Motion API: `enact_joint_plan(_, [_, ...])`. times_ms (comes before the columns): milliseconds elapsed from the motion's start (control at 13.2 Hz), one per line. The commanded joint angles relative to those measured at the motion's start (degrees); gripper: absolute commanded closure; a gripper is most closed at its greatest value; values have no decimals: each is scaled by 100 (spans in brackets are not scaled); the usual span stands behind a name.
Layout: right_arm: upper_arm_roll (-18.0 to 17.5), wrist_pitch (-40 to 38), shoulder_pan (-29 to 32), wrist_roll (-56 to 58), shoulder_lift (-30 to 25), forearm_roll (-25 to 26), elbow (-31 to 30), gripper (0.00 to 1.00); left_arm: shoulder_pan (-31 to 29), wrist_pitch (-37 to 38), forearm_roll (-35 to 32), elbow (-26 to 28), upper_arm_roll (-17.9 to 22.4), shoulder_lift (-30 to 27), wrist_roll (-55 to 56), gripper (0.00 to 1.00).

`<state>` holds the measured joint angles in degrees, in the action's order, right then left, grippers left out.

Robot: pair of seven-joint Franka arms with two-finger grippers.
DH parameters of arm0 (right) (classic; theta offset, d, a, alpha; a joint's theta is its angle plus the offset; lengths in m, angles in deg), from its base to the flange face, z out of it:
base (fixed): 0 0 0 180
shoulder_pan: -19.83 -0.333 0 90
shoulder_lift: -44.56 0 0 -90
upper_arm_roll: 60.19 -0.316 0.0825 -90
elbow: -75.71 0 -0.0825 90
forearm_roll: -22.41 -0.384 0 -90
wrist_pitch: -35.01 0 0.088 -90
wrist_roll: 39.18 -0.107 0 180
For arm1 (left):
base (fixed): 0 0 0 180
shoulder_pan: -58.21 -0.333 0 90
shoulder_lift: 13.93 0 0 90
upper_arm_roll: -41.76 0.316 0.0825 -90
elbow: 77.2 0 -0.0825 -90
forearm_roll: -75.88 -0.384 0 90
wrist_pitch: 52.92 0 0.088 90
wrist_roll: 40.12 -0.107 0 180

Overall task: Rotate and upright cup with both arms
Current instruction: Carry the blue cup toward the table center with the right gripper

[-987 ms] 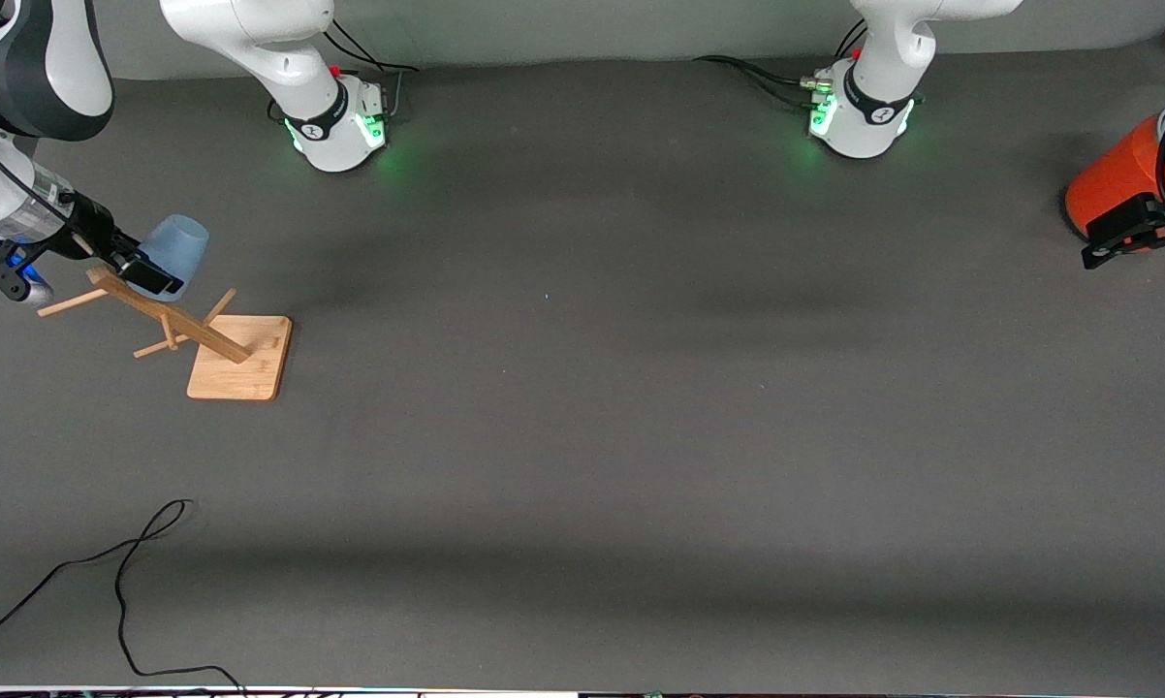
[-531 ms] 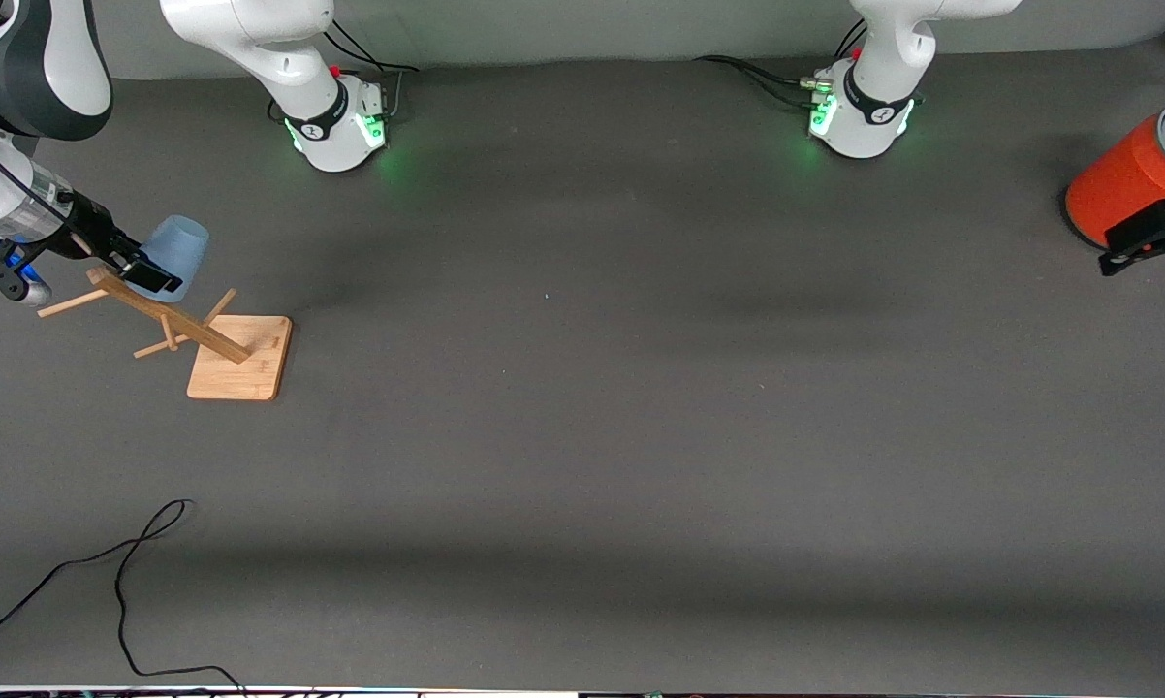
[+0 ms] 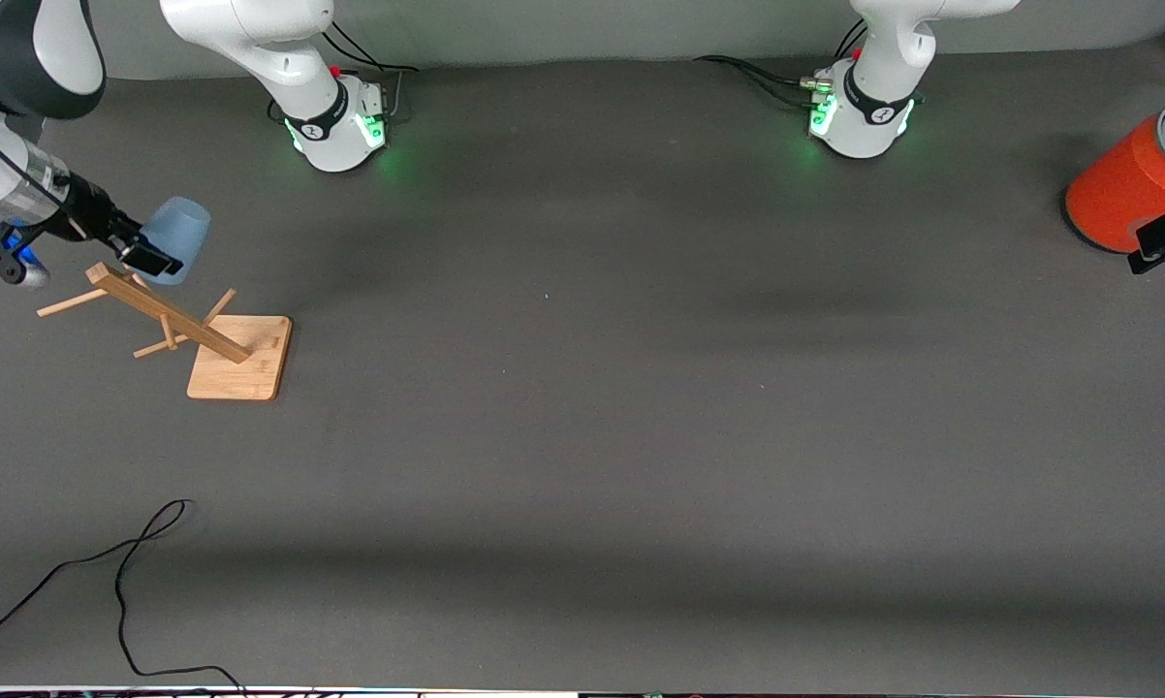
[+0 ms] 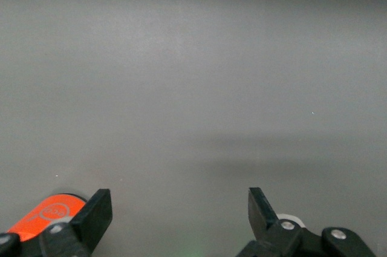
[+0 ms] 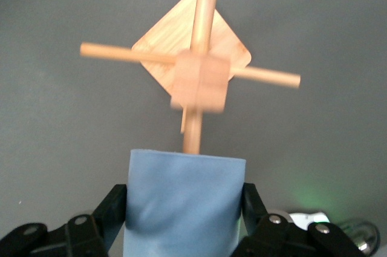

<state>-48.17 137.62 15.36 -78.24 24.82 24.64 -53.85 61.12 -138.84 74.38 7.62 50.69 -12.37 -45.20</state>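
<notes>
Right gripper [image 3: 148, 260] clamps the cup [image 3: 177, 237] between its fingers [image 5: 109, 208], above the wooden rack [image 3: 171, 315]; left gripper [image 4: 180, 217], jaws open, hangs beside the orange cylinder [image 3: 1130, 184]

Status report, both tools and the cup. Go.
Right tool shut on cup, over the wooden rack. Left tool open, empty, waiting beside the orange cylinder. Rack pegs close under cup.
</notes>
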Motion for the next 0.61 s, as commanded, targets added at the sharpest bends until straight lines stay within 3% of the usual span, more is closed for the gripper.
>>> enact_joint_plan(0, [-67, -530, -528, -968, -599, 5, 52, 64, -1, 118, 27, -228, 13, -33, -98, 0])
enact_joint_plan(304, [-129, -1138, -1765, -2767, -768, -82, 421, 64, -1, 759, 1, -773, 39, -33, -168, 0])
enact_joint_plan(531, [-129, -990, -3100, -4673, -244, -249, 894, 64, -1, 760, -26, -774, 30, -25, -168, 0])
